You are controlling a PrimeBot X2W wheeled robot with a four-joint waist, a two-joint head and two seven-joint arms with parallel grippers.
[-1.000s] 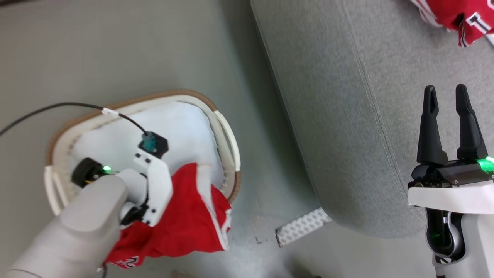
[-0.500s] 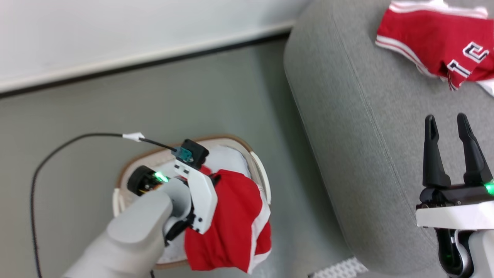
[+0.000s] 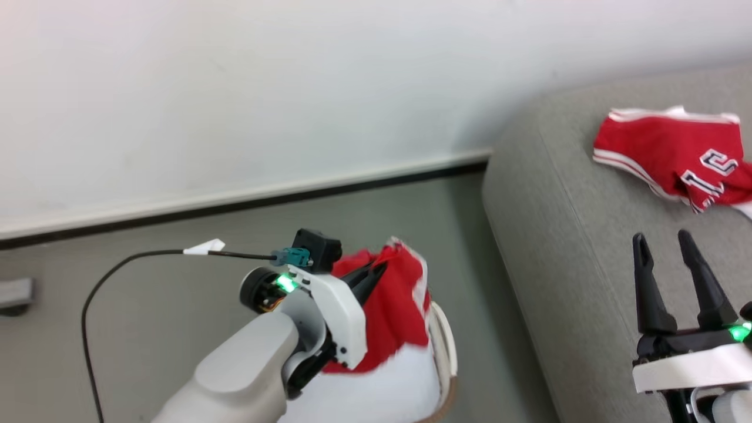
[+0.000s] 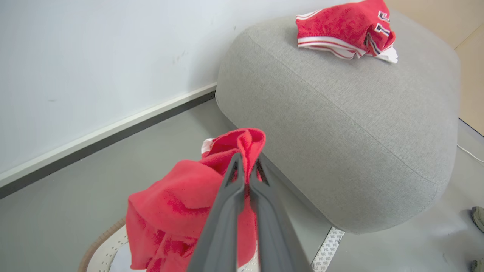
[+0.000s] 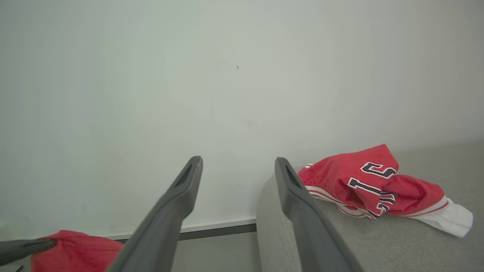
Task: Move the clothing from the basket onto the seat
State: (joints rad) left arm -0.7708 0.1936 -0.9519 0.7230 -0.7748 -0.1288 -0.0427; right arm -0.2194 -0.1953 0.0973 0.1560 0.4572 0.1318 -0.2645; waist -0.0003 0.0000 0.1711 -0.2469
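Observation:
My left gripper (image 3: 376, 269) is shut on a red garment with white trim (image 3: 399, 305), which hangs from its fingertips above the cream basket (image 3: 443, 346) and its white lining. In the left wrist view the fingers (image 4: 247, 162) pinch a fold of this clothing (image 4: 181, 204) over the basket rim (image 4: 102, 241). To the right stands the grey seat (image 3: 558, 235), and a second red garment with lettering (image 3: 670, 153) lies on it. My right gripper (image 3: 661, 238) hovers open over the seat's near part with nothing between its fingers (image 5: 238, 162).
A white wall with a dark baseboard (image 3: 235, 202) runs behind the basket and seat. A black cable (image 3: 117, 264) loops from my left wrist. A patterned strip (image 4: 327, 245) lies on the grey floor by the seat's base.
The head camera has tilted up toward the wall. My left gripper has risen, lifting the red garment up out of the basket. The right gripper holds the same open stance.

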